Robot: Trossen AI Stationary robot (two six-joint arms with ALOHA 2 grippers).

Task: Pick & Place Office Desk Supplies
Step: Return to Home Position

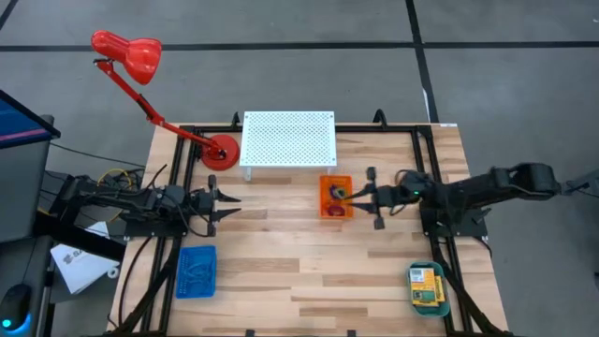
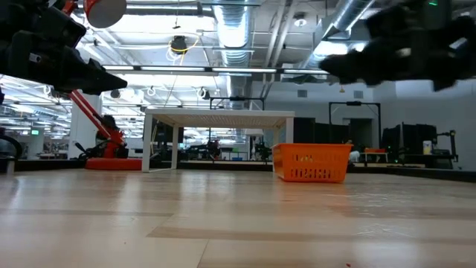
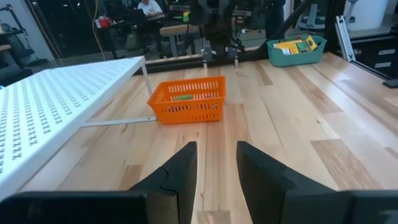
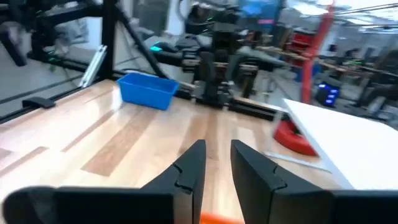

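Centrally placed orange tray [image 1: 325, 214]: sits on the tabletop [image 1: 309, 271] just in front of the white perforated platform [image 1: 288, 139]; its walls are slotted mesh.
Orange tray contents: small coloured rubber-band rings [image 1: 332, 196] lying jumbled on its floor. From above, purple, green and yellow-orange tones show; through the mesh in the left wrist view a green one shows.
Blue tray [image 1: 181, 281]: at the tabletop's left side, near the front edge, well apart from the orange tray.
Blue tray contents: thin blue-grey wire clip loops [image 1: 197, 271], a tangle of fine lines too small to count.
Teal tray [image 1: 429, 311]: at the front right corner of the tabletop.
Teal tray contents: small yellow boxes [image 1: 426, 284] with blue-white labels, packed side by side and filling most of it.
Loose supplies: none show on the bare wood.
Left gripper [image 1: 227, 206]: hovers over the left part of the tabletop, beyond the blue tray, pointing toward the orange tray; its fingers [image 3: 186, 162] stand a narrow gap apart with nothing between them.
Right gripper [image 1: 354, 196]: hangs above the orange tray's right edge, facing the left arm; its fingers [image 4: 193, 158] are likewise slightly apart and empty.
Red desk lamp [image 1: 222, 153]: base beside the platform's left end.
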